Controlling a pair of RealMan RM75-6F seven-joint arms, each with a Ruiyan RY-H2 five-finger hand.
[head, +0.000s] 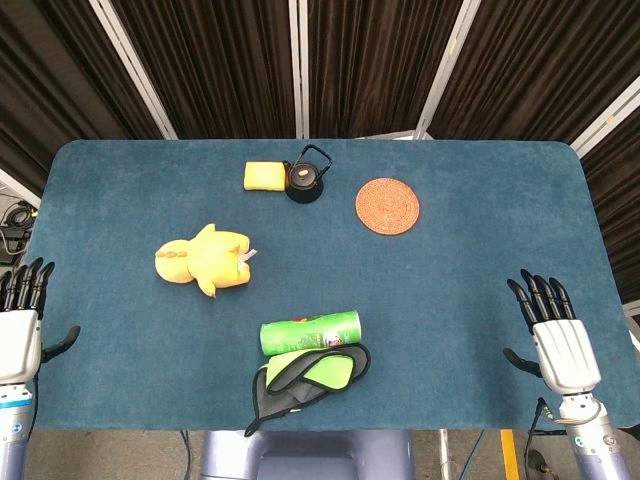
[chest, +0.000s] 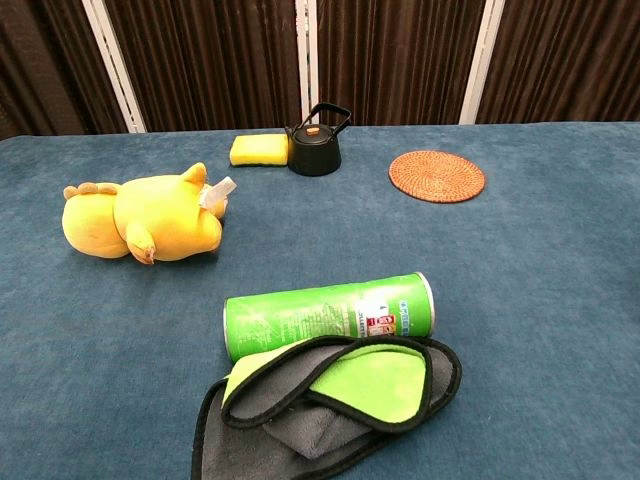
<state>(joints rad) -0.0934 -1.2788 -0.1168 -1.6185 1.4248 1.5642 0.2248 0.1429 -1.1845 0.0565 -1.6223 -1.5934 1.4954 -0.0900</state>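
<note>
My left hand (head: 20, 320) hovers at the table's left front edge, fingers spread and holding nothing. My right hand (head: 556, 335) is at the right front edge, fingers also spread and empty. Neither hand shows in the chest view. A green chip can (head: 310, 332) (chest: 330, 315) lies on its side near the front middle. A grey and green cloth (head: 308, 378) (chest: 335, 395) is bunched against the can's near side. A yellow plush toy (head: 203, 260) (chest: 145, 218) lies left of centre. Both hands are far from every object.
At the back stand a small black kettle (head: 305, 177) (chest: 315, 143), a yellow sponge (head: 264, 176) (chest: 259, 150) touching its left side, and a round woven coaster (head: 387, 206) (chest: 436, 175) to its right. The blue table (head: 480, 290) ends at dark curtains.
</note>
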